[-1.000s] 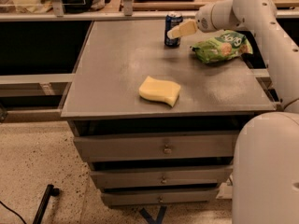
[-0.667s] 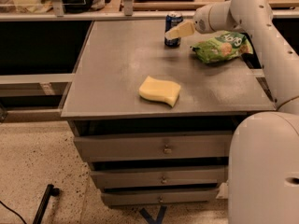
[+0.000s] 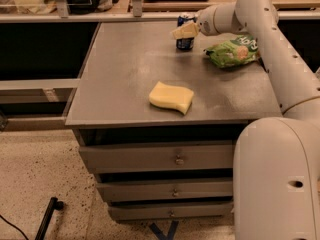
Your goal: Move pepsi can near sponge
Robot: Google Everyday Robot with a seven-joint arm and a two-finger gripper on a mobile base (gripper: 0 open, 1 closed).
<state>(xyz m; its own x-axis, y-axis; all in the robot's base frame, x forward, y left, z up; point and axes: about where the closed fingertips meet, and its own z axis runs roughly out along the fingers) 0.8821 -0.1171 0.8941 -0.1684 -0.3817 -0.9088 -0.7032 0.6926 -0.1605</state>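
**Gripper moves in over the pepsi can at the far edge**

Nearest, at the lower right, the robot's white body (image 3: 277, 179) fills the corner. To its left is the front of the cabinet with its stacked drawers (image 3: 175, 159).

On the grey worktop (image 3: 125, 69), the sponge (image 3: 171, 97) lies flat toward the near edge, a little right of centre. It sits where it did a second ago and nothing touches it.

Farther back, the pepsi can (image 3: 184, 43) stands upright close to the far edge, well apart from the sponge and almost straight behind it. It has not shifted since the earlier frames.

The gripper (image 3: 184, 32) has changed. Before, it was at the can's right side; now it has slid left and lies across the can's middle, so the top shows above it and the blue lower part shows below it. Whether it has closed on the can or merely sits against it, I cannot tell.

The white arm (image 3: 260, 14) reaches in from the right and bends over the green snack bag (image 3: 233, 51). The bag lies just right of the can, where it lay before.
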